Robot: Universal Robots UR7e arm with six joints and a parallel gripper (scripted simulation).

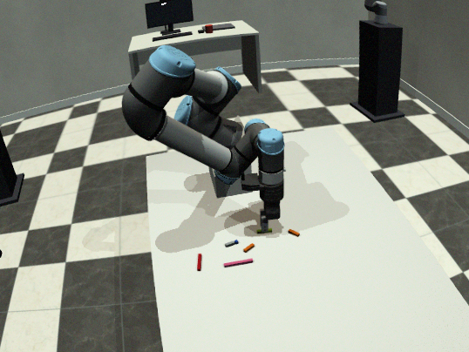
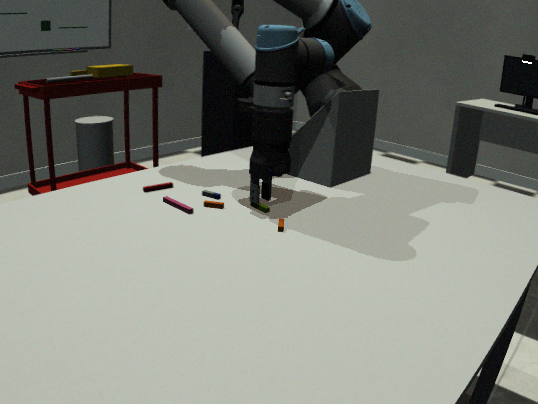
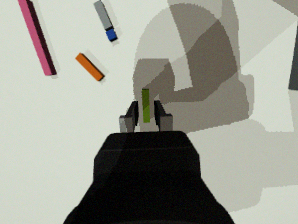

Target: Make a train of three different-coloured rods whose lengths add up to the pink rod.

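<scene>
I've got pincer [image 3: 145, 117] half open, straddling lime rod [image 3: 146, 104] flat on surface [image 1: 331, 270] — not clamped. Grey [image 3: 102, 13] and blue [image 3: 111, 34] rods touch end to end; train unfinished — lime not joined yet.

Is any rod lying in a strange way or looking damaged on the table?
Nothing stands out. The rods lie flat and scattered, mostly apart; only the blue rod sits end to end with the grey rod. The gripper is open, its fingers either side of the lime rod, which lies flat between them.
</scene>
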